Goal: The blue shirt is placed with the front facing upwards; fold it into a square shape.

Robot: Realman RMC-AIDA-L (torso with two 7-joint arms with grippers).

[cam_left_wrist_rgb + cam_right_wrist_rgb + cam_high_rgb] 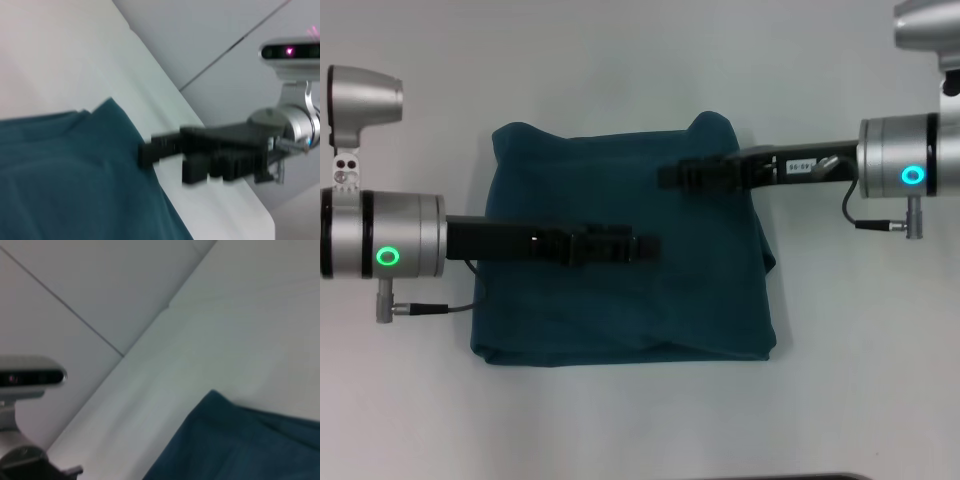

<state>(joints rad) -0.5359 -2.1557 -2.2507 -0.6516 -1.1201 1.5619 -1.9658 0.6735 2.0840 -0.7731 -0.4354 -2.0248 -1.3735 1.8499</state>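
The shirt lies on the white table as a folded, roughly square block, plain teal side up with no lettering showing. Its near edge is fairly straight, with a second layer peeking out along it. The far edge is lumpier, with a small hump of cloth at each far corner. On the robot's right the side edge bulges out a little in soft folds.

Both arms reach in over the cloth from opposite sides. The left gripper stretches across the middle of the shirt, its black fingers close together at the tip, almost pressed shut, with nothing visibly between them. I can't tell from above whether it touches the cloth or hovers just over it.

The right gripper comes in over the far right part of the shirt, pointing toward the robot's left. Its fingers also look drawn together, and no cloth seems pinched in them. In the left wrist view, that same right gripper shows from the side, its tip right at the shirt's edge near a raised corner. It is too blurred to say whether it touches.

The right wrist view shows only a corner of the shirt on the table, and a bit of the left arm's wrist camera off at the edge.
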